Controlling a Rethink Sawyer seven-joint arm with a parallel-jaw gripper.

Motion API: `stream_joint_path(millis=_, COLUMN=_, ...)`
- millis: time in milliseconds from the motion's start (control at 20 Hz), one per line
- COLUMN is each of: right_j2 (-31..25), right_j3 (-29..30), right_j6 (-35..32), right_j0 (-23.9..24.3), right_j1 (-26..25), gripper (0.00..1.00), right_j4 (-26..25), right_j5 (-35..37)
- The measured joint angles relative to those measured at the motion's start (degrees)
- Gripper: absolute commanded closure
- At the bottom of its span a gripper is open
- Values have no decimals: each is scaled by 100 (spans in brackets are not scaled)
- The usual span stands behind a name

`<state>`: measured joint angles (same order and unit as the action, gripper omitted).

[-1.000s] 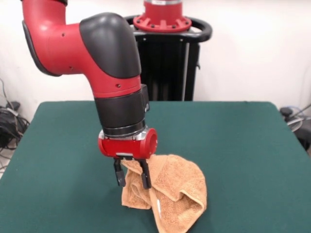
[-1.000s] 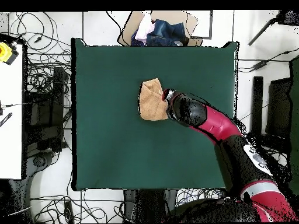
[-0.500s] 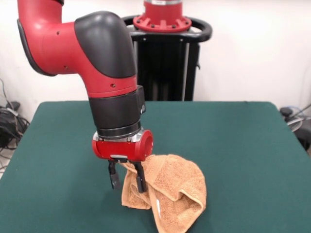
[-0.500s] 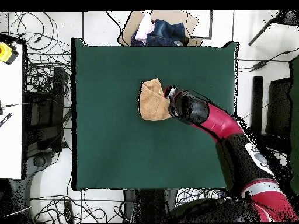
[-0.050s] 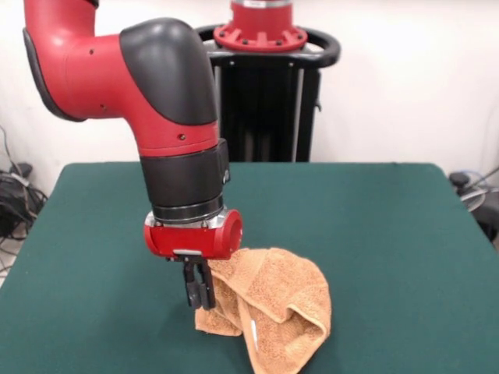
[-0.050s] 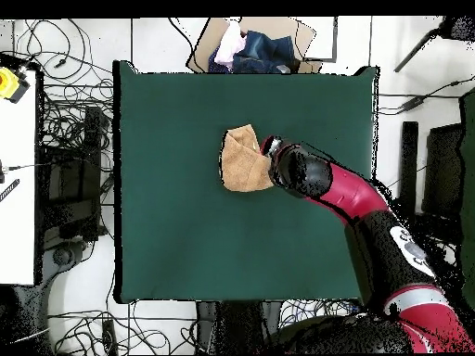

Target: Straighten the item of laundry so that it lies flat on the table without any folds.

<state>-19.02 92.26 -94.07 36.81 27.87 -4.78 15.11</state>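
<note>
Claw (image 5: 199,294) now clenched on towel (image 5: 273,308) edge; half second ago fingers stood apart. Towel still bunched, folded, at desk (image 5: 374,234) centre, claw at its 9 o'clock in front view. You have grip: judge lift-and-spread next.

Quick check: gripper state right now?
Gripper: shut on the left edge of the crumpled orange-tan terry-cloth towel on the dark green table.
</note>
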Motion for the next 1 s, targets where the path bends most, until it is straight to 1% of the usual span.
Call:
stream_joint_path(millis=150, right_j2=0, right_j3=-13, right_j6=0, right_j0=0, right_j1=4, gripper=100, right_j4=-107, right_j5=1)
stream_joint_path(millis=350, right_j2=0, right_j3=-24, right_j6=0, right_j0=0, right_j1=5, gripper=100, right_j4=-132, right_j5=-1)
stream_joint_path(millis=400, right_j2=0, right_j3=-34, right_j6=0, right_j0=-1, right_j1=5, gripper=0, right_j4=-132, right_j5=-1)
stream_joint_path(millis=1000, right_j2=1, right_j3=-114, right_j6=0, right_j0=-14, right_j1=5, gripper=0, right_j4=-133, right_j5=1)
